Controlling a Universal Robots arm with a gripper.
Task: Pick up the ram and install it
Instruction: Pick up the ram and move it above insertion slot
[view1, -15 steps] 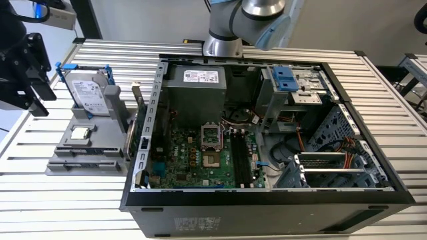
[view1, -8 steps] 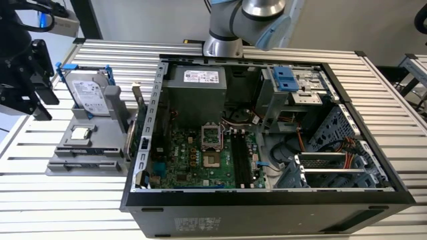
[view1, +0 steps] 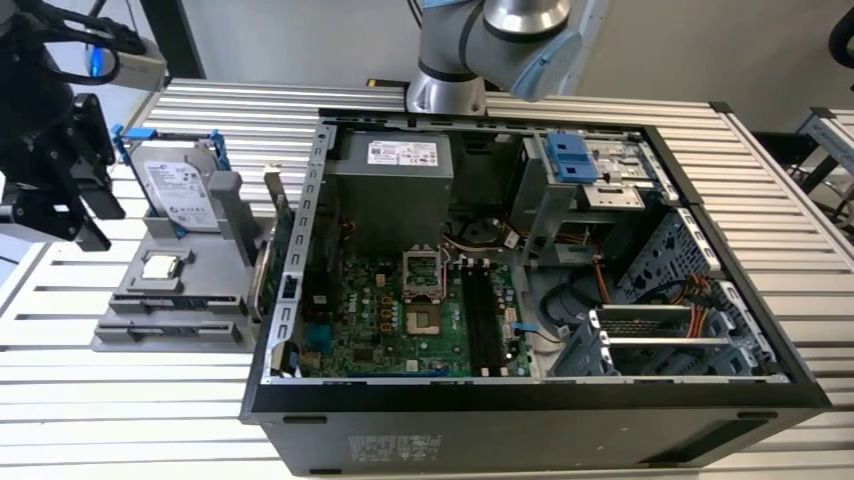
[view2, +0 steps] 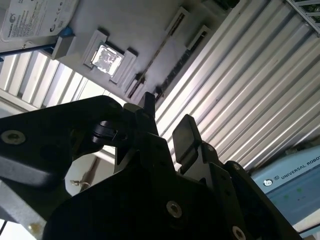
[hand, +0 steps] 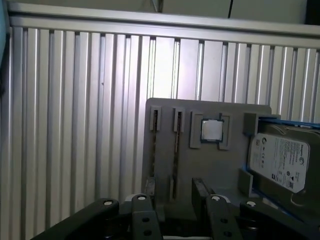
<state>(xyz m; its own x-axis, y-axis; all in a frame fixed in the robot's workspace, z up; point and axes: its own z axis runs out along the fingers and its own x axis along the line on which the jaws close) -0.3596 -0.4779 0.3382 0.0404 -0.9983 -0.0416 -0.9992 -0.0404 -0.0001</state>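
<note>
1. The gripper (hand: 176, 216) has its fingers (hand: 144, 214) spread, with nothing pinched between them. It hangs over the grey fixture (hand: 235, 112), clear of it.

2. The ram (hand: 176, 150) stands on edge in 1 of the 2 slots at the fixture end farthest from the hard drive (hand: 280, 160). This is apparently the slot nearer the processor (hand: 212, 130); the stick reads only as a thin dark line.

3. Governing relation: the ram lies below and ahead of the fingertips. Its long axis runs straight away from the gripper, parallel to the table (view1: 801, 230) slats, and passes between the 2 fingers, so the spread spans its thin dimension.

4. The first wrist view gives this alignment. The exterior view adds the open computer case (view1: 534, 405), just beside the fixture on the exterior view's right, with the motherboard (view1: 387, 320) exposed.
</note>
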